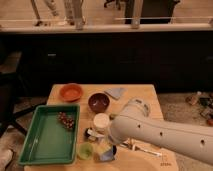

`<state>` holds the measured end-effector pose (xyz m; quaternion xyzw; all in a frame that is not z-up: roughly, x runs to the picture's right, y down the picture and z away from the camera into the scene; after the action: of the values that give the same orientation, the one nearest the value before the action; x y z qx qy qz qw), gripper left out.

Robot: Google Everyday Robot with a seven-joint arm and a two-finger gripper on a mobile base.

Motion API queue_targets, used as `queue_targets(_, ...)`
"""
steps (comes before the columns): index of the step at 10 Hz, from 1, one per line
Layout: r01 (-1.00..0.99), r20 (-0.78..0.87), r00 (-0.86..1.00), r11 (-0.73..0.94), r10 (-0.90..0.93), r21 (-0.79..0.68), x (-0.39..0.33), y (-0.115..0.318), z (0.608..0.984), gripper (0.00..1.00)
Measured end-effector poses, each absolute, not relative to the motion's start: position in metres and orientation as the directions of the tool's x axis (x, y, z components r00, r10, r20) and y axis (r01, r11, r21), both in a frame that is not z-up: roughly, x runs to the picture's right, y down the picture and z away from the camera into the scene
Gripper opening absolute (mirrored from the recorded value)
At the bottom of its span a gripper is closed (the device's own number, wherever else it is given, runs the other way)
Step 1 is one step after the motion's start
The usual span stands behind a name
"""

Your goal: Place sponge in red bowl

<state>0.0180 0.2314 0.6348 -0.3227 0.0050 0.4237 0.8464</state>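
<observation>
1. The reach-and-grasp step is in hand, as I judge it. The sponge is lying at the near edge of the wooden table, just right of the small green cup and not yet in the red bowl.
2. The red bowl is sitting at the far left of the table, well apart from the sponge. The dark maroon bowl and the white cup are standing between them.
3. The next move is probably calling for a firm hold on the sponge, then a lift clear of the cup and the maroon bowl, going far and left to the red bowl.
4. The white arm is reaching in from the right and bending down at the near side. The gripper is hanging well above the table, just near of the white cup and close to the sponge.
5. Whether the gripper is spread or closed, I cannot tell.
</observation>
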Motion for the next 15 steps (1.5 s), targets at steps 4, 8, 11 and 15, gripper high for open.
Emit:
queue_targets(4, -0.751, -0.309, 0.617, 0.422, 0.724, -0.508, 0.009, 0.247, 0.632, 0.80)
queue_targets(8, -0.736, -0.337, 0.637, 0.420, 0.693, -0.531, -0.011, 0.276, 0.646, 0.80)
queue_targets(11, -0.741, -0.368, 0.630, 0.387, 0.684, -0.549, -0.014, 0.293, 0.661, 0.80)
queue_targets(15, -0.757, -0.388, 0.611, 0.366, 0.690, -0.542, -0.008, 0.296, 0.669, 0.78)
